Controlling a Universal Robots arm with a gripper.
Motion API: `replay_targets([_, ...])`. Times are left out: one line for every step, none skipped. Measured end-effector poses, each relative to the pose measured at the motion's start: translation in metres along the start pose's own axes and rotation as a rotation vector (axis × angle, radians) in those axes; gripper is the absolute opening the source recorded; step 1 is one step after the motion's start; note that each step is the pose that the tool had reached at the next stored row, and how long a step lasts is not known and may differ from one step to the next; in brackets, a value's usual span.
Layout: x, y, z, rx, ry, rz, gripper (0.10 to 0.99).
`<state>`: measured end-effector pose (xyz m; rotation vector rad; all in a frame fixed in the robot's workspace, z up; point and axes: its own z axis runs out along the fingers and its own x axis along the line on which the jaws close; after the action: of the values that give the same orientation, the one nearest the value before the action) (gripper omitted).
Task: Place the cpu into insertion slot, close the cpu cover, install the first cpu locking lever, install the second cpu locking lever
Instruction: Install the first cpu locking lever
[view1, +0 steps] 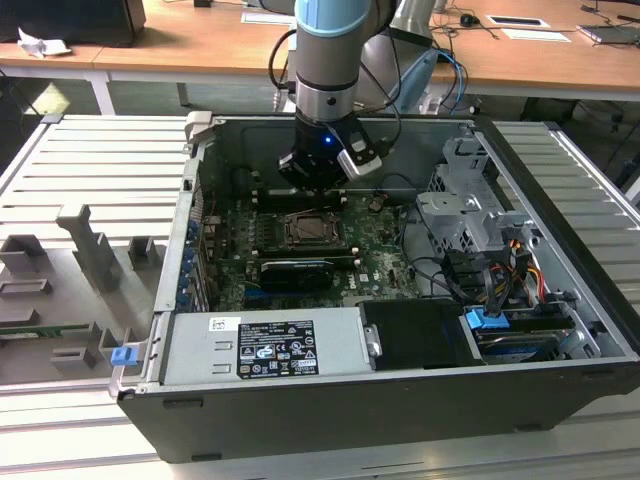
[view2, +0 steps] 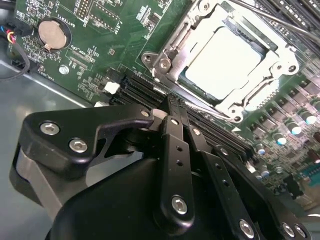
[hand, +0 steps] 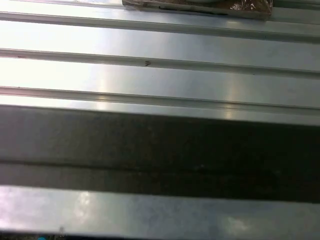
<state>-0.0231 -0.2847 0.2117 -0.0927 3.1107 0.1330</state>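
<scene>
Cpu (view2: 227, 57) is already seated in the insertion slot (view2: 162, 62) with the cpu cover (view2: 272, 87) shut over it, so only lever work is left, while the gripper (view2: 172, 107) is kept clenched, empty, just beside.

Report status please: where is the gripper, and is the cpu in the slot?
Gripper shut, empty, above motherboard beside socket. Cpu seated in insertion slot; cpu cover down around it. Nothing in the way.
</scene>
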Motion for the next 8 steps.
replay_targets([-0.0004, -0.0001, 0.0012, 0.0, -0.0001, 0.0, 0.106])
replay_targets([-0.0007, -0.0002, 0.0022, 0.0, 0.0, 0.0, 0.106])
replay_targets([-0.0012, -0.0004, 0.0037, 0.0, -0.0001, 0.0, 0.106])
replay_targets([-0.0013, -0.0004, 0.0041, 0.0, -0.0001, 0.0, 0.106])
replay_targets([-0.0014, -0.0005, 0.0047, 0.0, -0.0001, 0.0, 0.106])
replay_targets([-0.0014, -0.0005, 0.0051, 0.0, 0.0, 0.0, 0.106])
replay_targets([-0.0015, -0.0005, 0.0055, 0.001, 0.0, 0.0, 0.106])
replay_targets([-0.0015, -0.0006, 0.0058, 0.002, 0.0, 0.0, 0.106])
